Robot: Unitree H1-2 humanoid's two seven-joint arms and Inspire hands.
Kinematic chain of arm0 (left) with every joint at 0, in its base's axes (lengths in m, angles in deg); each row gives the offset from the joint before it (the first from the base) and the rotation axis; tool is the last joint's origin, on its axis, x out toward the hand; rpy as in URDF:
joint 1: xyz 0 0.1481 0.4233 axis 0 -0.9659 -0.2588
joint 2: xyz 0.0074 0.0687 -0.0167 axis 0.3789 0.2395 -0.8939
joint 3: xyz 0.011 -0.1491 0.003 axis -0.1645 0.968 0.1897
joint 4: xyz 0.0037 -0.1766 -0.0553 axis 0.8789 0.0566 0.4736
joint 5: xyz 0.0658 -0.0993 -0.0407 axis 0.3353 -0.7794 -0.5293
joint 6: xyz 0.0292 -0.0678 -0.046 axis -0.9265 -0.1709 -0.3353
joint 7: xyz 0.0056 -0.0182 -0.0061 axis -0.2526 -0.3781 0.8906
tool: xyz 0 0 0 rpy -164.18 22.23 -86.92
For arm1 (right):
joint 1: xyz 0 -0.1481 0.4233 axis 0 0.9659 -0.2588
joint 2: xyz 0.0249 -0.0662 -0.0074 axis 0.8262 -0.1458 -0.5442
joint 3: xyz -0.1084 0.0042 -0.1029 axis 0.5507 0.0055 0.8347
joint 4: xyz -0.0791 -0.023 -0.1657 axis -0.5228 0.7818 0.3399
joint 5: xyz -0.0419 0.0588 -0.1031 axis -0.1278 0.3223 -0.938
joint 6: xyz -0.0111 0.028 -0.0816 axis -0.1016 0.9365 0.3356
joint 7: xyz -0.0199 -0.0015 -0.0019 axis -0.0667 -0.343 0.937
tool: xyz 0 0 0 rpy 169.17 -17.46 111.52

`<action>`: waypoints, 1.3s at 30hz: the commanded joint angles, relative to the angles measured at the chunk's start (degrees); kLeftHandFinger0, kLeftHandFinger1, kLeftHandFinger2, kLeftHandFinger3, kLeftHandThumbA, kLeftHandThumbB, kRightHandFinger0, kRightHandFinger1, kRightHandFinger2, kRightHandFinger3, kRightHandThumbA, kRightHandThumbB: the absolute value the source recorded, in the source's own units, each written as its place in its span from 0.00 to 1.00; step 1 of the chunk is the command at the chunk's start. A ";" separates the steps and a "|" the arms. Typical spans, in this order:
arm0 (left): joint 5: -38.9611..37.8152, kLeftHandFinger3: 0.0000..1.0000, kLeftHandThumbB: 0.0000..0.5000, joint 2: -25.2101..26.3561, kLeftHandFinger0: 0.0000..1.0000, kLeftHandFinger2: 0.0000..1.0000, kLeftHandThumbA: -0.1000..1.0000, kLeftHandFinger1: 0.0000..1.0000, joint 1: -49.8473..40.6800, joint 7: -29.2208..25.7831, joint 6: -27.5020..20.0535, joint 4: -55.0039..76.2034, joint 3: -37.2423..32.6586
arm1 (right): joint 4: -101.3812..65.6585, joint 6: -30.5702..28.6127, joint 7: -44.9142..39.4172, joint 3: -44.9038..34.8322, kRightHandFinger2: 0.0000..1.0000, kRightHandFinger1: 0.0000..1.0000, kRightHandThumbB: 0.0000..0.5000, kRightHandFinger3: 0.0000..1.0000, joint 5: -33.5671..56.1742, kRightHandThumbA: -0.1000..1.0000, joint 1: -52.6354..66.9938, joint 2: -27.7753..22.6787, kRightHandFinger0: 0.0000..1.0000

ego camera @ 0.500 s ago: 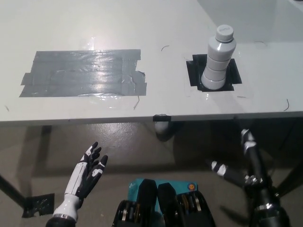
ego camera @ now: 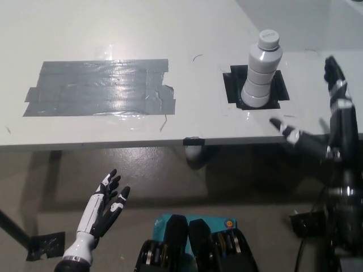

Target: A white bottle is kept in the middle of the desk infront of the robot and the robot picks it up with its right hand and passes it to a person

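Note:
A white ribbed bottle (ego camera: 263, 72) with a white cap stands upright on a black tape square (ego camera: 232, 85) at the right of the grey desk (ego camera: 187, 34). My black right hand (ego camera: 329, 130) is raised at the desk's right front edge, to the right of the bottle and apart from it, open with fingers spread. My white left hand (ego camera: 105, 207) rests open below the desk's front edge at the lower left.
A large patch of grey tape (ego camera: 99, 86) covers the desk's left middle. A small black clip (ego camera: 193, 140) sits on the front edge. Desk legs and floor show beneath.
My right hand has risen from below the desk's front edge to well above the desktop, nearer the bottle. The left hand and the bottle have not moved.

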 commanded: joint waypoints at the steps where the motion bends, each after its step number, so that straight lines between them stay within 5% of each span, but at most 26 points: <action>1: 0.39 1.00 0.21 0.38 1.00 1.00 0.81 1.00 0.97 -1.65 -2.39 0.81 0.18 | 6.38 6.22 -1.45 -1.95 1.00 1.00 0.63 1.00 5.16 1.00 -6.52 -1.16 1.00; 7: 0.49 1.00 0.19 0.43 1.00 1.00 0.82 1.00 1.45 -1.66 -3.09 0.50 0.20 | 19.27 8.09 -3.64 -3.44 1.00 1.00 0.66 1.00 8.84 1.00 -15.04 -2.67 1.00; 12: 0.51 1.00 0.19 0.40 1.00 1.00 0.82 1.00 1.34 -1.59 -2.89 0.78 0.25 | 27.47 9.50 -3.85 -2.80 1.00 1.00 0.89 1.00 8.22 1.00 -20.08 -3.48 1.00; 20: 0.26 1.00 0.20 0.29 1.00 1.00 0.80 1.00 1.48 -1.33 -1.94 1.26 0.46 | 35.56 11.43 -5.28 -2.16 1.00 1.00 1.00 1.00 8.75 1.00 -25.14 -3.13 1.00; 39: 0.10 1.00 0.16 0.45 1.00 1.00 0.80 1.00 1.92 -1.09 -2.59 1.04 0.48 | 54.70 8.09 -8.17 -2.21 1.00 1.00 1.00 1.00 11.49 1.00 -36.06 -2.94 1.00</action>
